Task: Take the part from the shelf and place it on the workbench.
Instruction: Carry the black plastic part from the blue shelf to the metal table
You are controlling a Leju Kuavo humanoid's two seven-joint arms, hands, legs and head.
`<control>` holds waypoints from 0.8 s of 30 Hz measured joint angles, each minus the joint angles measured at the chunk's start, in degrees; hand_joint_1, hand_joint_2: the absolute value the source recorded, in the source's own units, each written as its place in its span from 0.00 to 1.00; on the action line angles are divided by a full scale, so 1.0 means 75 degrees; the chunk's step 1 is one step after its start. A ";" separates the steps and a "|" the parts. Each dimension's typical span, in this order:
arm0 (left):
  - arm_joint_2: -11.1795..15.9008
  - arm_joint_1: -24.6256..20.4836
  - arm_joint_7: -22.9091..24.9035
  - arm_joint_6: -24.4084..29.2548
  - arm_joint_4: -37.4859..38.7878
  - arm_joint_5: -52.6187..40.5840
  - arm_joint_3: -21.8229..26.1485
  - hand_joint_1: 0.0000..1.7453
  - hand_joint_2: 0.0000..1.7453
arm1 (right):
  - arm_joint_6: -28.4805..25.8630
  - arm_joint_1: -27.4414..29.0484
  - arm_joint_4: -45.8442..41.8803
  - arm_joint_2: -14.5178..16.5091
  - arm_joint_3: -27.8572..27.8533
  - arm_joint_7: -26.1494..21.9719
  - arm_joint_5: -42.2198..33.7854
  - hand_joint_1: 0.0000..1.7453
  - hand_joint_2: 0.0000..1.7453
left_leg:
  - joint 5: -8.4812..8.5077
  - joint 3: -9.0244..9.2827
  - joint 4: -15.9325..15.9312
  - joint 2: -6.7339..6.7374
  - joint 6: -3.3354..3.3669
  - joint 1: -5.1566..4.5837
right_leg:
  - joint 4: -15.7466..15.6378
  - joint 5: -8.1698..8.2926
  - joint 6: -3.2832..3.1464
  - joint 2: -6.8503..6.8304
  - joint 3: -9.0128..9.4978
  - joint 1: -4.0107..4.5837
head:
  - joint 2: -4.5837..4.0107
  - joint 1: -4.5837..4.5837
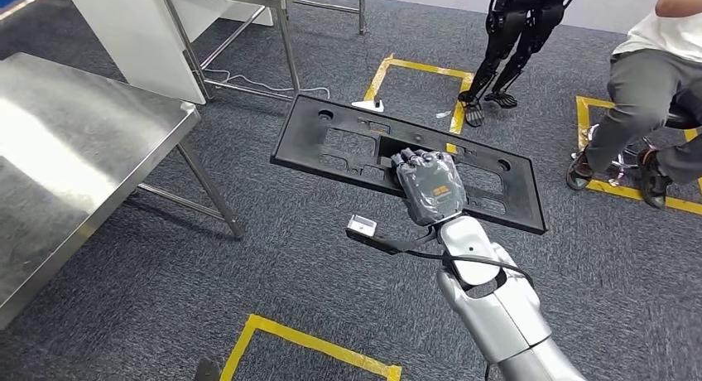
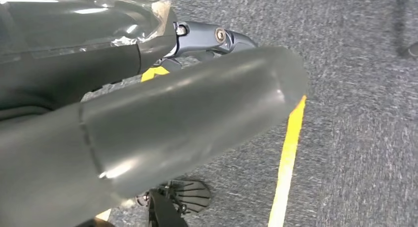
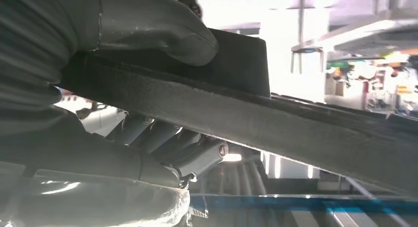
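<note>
Part point(image 1: 331, 137): a long, flat black panel with cut-outs, held in the air over grey carpet point(image 1: 273, 273), resting on nothing. The right hand point(image 1: 428, 185) grips it near the middle of its near long edge, with the fingers through or over a central opening. In the right wrist view the thumb point(image 3: 157, 29) presses one face and the darker fingers point(image 3: 162, 143) curl against the other, so the hold is a firm clamp on that edge. The panel's long axis runs crosswise to the forearm, one end reaching toward the bench point(image 1: 74, 141), the other toward a seated person point(image 1: 654, 83) at the far right.

The left hand point(image 2: 148, 118) hangs over carpet and yellow tape point(image 2: 286, 158). A thick grey thumb and part of a darker finger show with nothing held; whether the fingers are spread or curled I cannot tell.

The steel bench lies to the robot's left, well apart from the panel's nearer end. Judging by this, the carry is under way and the set-down not yet done. The move likely needs a turn or swing leftward, keeping the panel level so its leading end passes over the bench's corner point(image 1: 194, 108) rather than striking it.
</note>
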 joint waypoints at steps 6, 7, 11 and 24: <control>0.0001 -0.0001 -0.0028 0.0004 0.0000 0.0008 -0.0001 0.00 0.00 | 0.0007 -0.0021 0.0003 0.0023 0.0028 -0.0008 0.0010 0.99 1.00 | -0.0641 -0.0864 0.1764 0.0639 -0.0006 -0.0013 | -0.0007 -0.0047 -0.0182 -0.0571 0.0016 0.0157 | 0.0000 -0.0039; 0.0004 0.0002 -0.0029 0.0004 0.0000 0.0011 -0.0001 0.00 0.00 | 0.0007 -0.0026 0.0003 0.0026 0.0037 -0.0009 0.0011 0.99 1.00 | -0.0401 -0.0618 0.1316 0.0732 0.0037 -0.0030 | -0.0007 -0.0058 -0.0194 -0.0666 0.0031 0.0174 | 0.0000 -0.0039; 0.0013 -0.0013 -0.0037 0.0004 0.0000 0.0013 -0.0001 0.00 0.00 | 0.0015 -0.0052 0.0001 0.0038 0.0051 -0.0009 0.0011 0.99 1.00 | 0.0015 0.0147 -0.0121 0.1298 0.0208 -0.0206 | -0.0004 -0.0127 -0.0147 -0.0971 0.0065 0.0280 | 0.0000 -0.0026; -0.0017 0.0007 -0.0055 0.0088 0.0000 0.0085 0.0054 0.00 0.00 | 0.0101 -0.0030 0.0012 0.0109 0.0208 -0.0125 0.0026 0.99 1.00 | 0.0160 0.0211 -0.0276 -0.0059 0.0336 -0.0104 | 0.0557 -0.0244 0.0254 0.0177 -0.0278 0.0055 | 0.0000 0.0046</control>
